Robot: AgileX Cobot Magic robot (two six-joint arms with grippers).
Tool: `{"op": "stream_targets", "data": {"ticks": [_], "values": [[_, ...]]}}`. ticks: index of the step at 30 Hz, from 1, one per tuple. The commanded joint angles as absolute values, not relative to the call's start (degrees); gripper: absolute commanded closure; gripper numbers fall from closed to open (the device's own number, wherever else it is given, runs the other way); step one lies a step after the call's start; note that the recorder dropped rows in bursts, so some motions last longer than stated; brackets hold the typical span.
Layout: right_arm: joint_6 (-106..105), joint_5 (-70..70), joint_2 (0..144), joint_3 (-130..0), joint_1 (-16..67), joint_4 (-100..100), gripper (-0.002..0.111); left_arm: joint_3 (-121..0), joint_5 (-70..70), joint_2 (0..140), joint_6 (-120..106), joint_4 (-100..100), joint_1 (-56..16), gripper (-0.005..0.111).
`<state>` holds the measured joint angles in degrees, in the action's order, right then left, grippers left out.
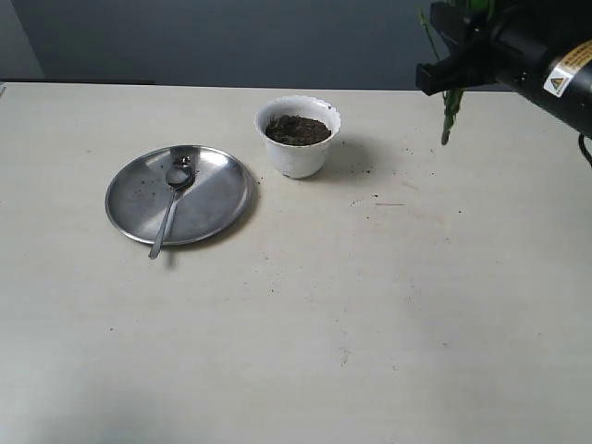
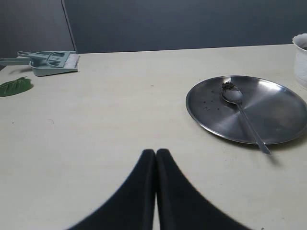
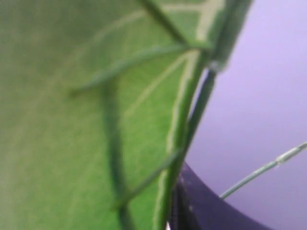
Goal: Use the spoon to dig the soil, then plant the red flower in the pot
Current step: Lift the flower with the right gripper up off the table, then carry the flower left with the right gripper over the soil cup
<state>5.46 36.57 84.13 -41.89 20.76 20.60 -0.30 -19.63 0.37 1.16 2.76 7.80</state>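
Note:
The white scalloped pot (image 1: 298, 155) stands at the back middle of the table, filled with dark soil (image 1: 298, 129). To its left the spoon (image 1: 171, 199) lies on a round steel plate (image 1: 217, 199), crumbs of earth in its bowl. My right gripper (image 1: 451, 76) hovers high to the right of the pot, shut on the red flower's green stem (image 1: 448, 116), which hangs below it; the bloom is hidden. A big green leaf (image 3: 86, 115) fills the right wrist view. My left gripper (image 2: 156, 152) is shut and empty over bare table, short of the plate (image 2: 283, 108) and spoon (image 2: 240, 108).
A pale green dustpan with a brush (image 2: 53, 63) and a loose green leaf (image 2: 14, 86) lie near the table's far edge in the left wrist view. Soil crumbs (image 1: 375, 196) are scattered on the table to the right of the pot.

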Motion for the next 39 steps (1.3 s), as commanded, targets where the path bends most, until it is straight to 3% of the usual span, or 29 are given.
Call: {"op": "stream_targets", "data": {"ticks": [1, 16, 39], "values": [[12.4, 39.3, 89.1, -48.5, 20.7, 28.8, 0.109, 0.0, -19.2, 0.0, 1.1, 2.8, 7.9, 0.106], [31.8, 50.4, 109.2, -72.5, 20.7, 56.1, 0.109, 0.0, -19.2, 0.0, 1.1, 2.8, 7.9, 0.106], [33.1, 51.4, 119.2, -82.6, 20.7, 62.2, 0.109, 0.0, -19.2, 0.0, 1.1, 2.8, 7.9, 0.106]]}}
